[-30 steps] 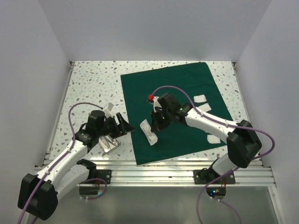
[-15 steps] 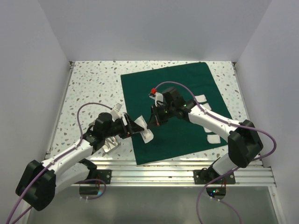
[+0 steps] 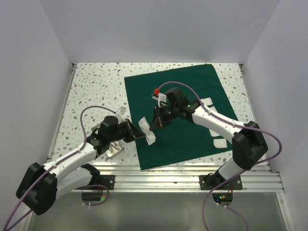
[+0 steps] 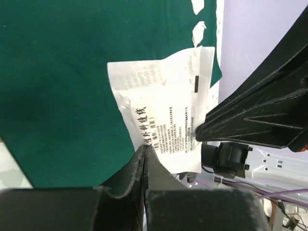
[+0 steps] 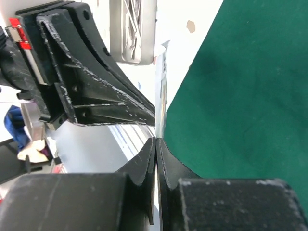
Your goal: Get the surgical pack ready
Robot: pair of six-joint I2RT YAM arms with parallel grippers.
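Surgical pack (image 3: 187, 86) lies spread flat on the counter (image 3: 91, 86) as a broad dark green sheet, directly beneath both claws and reaching away beyond the right claw (image 3: 154, 123). It looks soft, limp and light, with a matte weave that should not slip. It is probably best pinched at a corner or along an edge, since a hold in the middle would only bunch it.

Neither claw is free: the left claw (image 4: 144, 154) is clamped on the lower edge of a white printed packet (image 4: 163, 110), and the right claw is clamped on the same packet's opposite edge, so it hangs between them just above the cloth.

Small white pieces (image 3: 208, 101) rest on the sheet beyond the right claw and would likely slide if that side is lifted. A metal tray (image 3: 113, 147) sits near the left claw. Bare counter opens outward of the left claw; walls close in both sides.
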